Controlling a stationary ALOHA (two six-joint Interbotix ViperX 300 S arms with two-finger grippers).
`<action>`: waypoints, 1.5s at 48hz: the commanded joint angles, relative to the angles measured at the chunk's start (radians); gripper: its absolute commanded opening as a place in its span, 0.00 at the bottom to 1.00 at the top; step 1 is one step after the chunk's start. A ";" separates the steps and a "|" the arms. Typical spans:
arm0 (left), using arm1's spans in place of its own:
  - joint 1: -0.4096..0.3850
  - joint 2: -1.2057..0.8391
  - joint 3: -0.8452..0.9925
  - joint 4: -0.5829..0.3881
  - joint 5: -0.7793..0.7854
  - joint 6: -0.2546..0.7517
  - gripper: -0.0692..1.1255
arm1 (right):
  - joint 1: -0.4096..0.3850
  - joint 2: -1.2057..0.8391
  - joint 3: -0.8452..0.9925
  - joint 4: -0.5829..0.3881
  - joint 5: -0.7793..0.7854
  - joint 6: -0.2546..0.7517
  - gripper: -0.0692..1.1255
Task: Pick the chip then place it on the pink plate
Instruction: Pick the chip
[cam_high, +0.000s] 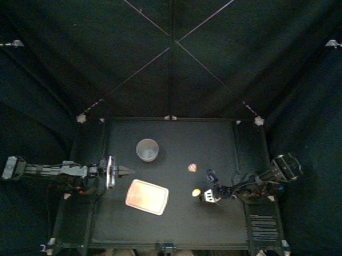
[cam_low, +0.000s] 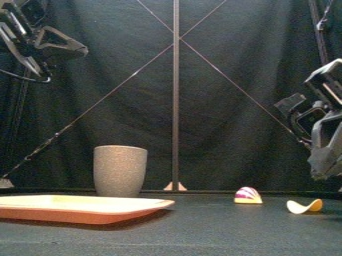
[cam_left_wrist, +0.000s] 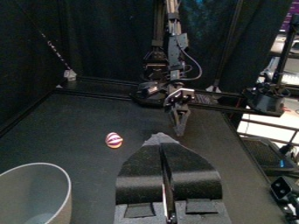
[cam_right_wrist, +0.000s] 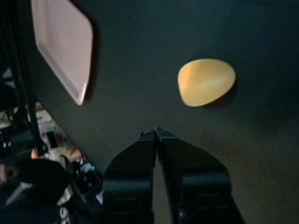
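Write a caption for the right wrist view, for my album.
Right gripper, jaws shut, hovers near the yellow chip on the black table; pink tray lies apart.

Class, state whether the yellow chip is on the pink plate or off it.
Off: the chip lies on the bare table, apart from the pink plate.

No legible text, label or number anywhere.
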 joint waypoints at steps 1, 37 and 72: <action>0.000 0.003 -0.014 0.000 -0.011 0.002 0.05 | 0.023 0.018 -0.015 0.084 -0.017 0.002 0.71; 0.002 0.002 -0.015 0.005 -0.037 0.005 0.05 | -0.061 0.114 -0.037 0.245 -0.025 -0.012 0.87; 0.000 0.000 -0.018 0.005 -0.035 0.003 0.05 | -0.196 0.117 -0.012 0.149 -0.021 -0.015 0.85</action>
